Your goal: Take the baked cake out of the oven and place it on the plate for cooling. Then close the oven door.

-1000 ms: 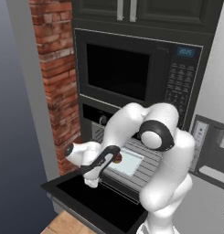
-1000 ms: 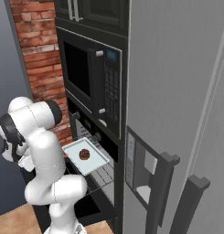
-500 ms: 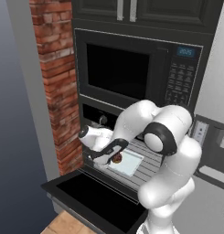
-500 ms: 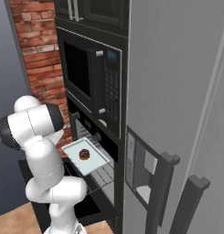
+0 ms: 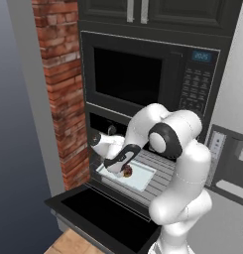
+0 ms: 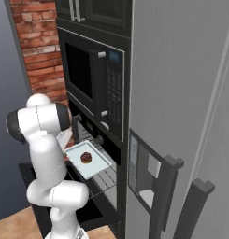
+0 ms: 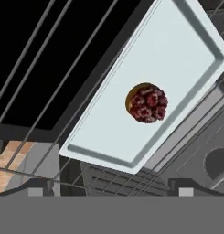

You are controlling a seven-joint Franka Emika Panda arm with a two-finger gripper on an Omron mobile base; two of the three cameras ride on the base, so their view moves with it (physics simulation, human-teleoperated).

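Oven [image 5: 105,124]: black built-in unit below the microwave [image 5: 143,79], set between the red brick column [image 5: 63,89] on the left and the grey refrigerator [image 6: 181,116] on the right; two round knobs show on its front panel.
Oven door [image 5: 98,213]: dropped fully open, lying flat and low in front of the cavity (its dark glass faces up).
Rack [image 5: 160,166]: wire rack pulled out over the open door, carrying the tray.
Tray [image 6: 95,165]: pale, shallow, rectangular, resting on the rack and lined up squarely with it.
Cake [image 7: 146,102]: small, round, dark reddish-brown, with a lumpy top; it sits near the middle of the tray, still on the pulled-out rack.
Gripper [image 5: 120,166]: fingers spread wide and released, grasping nothing; it hovers just above the tray's left part, right beside the cake in the left base view. Whether a fingertip touches the cake I cannot tell.
Arm [image 5: 167,144]: bent forward over the rack from the near right, hiding part of the tray in the left base view.
Floor [image 5: 76,243]: light wood boards, visible at the near edge below the door.
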